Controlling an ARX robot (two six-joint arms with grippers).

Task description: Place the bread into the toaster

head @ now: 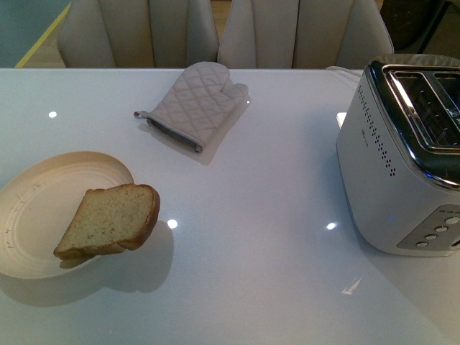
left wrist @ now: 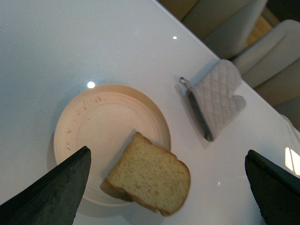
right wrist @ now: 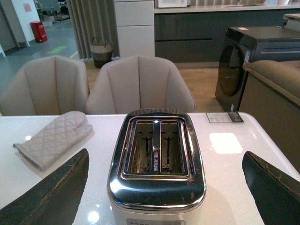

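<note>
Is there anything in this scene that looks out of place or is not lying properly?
Only the bread: it lies across the rim of the cream plate, on the side toward the toaster, and part of it overhangs the table. Nothing looks spilled or damaged.

Two beige chairs point(right wrist: 139, 84) stand behind the glossy white table point(head: 259, 287), dark cabinets point(right wrist: 197, 33) beyond

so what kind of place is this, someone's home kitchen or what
Likely a kitchen-dining set-up, perhaps a showroom rather than a home: a white table with a toaster, upholstered chairs, dark cabinets and what looks like a washing machine behind, opening onto a hall-like floor.
</note>
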